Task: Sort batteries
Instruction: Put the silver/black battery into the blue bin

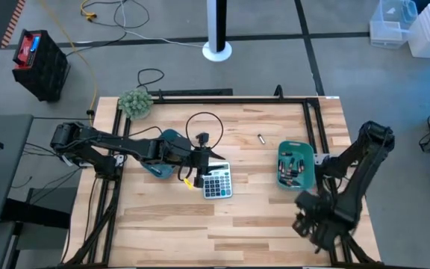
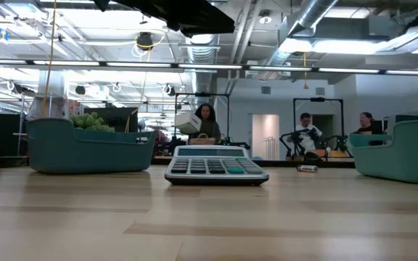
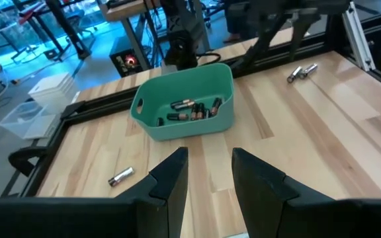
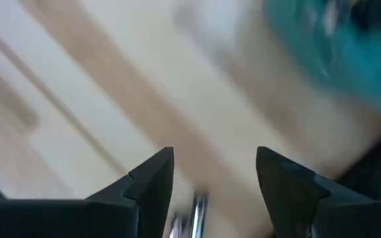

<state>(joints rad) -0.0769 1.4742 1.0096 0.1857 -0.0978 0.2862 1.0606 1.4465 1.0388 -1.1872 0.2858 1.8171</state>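
From where I stand, the left gripper hangs over the middle of the pale wooden table, just beside the grey pocket calculator with a green key; its two dark fingers stand a little apart, with nothing between them. The right gripper is low at the table's right front corner, its jaws spread wide and empty, with two small silvery cells on the wood right under the gap. Most of the small dark and copper-toned batteries lie in the teal plastic tray on the right side. One single silvery battery lies alone on the bare wood between the calculator and this tray, and the other two rest below the right gripper. A second teal tray sits under the left arm. I think the risk is rolling: these round cells can turn away if a finger touches one from the side, and the ones below the right gripper are close to the table edge, so a careless push could send them off to the floor.
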